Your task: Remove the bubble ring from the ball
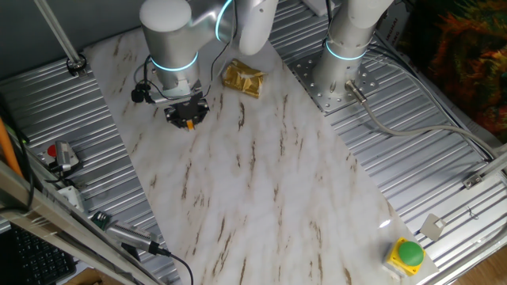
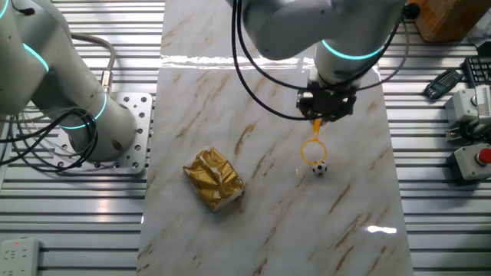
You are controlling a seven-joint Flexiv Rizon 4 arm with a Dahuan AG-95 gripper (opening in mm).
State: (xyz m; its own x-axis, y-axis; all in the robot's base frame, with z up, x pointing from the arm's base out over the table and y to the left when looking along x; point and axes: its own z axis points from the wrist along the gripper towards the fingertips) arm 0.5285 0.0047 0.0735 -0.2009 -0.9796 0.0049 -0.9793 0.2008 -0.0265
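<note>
We see the marble table (image 2: 268, 230), the gold foil packet (image 2: 214, 179) lying left, the gripper (image 2: 317, 119) clamped on the bubble ring (image 2: 313, 150) handle, hoop hanging just beside the ball (image 2: 319, 168).

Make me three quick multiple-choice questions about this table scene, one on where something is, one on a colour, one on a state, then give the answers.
1. Where is the ball?
A. on the gold foil packet
B. at the lower edge of the bubble ring
C. on the metal grating

2. What colour is the round button?
A. green
B. blue
C. white

3. What is the gripper doing?
A. hanging open, empty
B. gripping the packet
C. pinching the ring's handle

Answers: B, the ball touches the hoop's lower rim; A, its dome is green on a yellow base; C, the handle runs up between the fingers.
</note>
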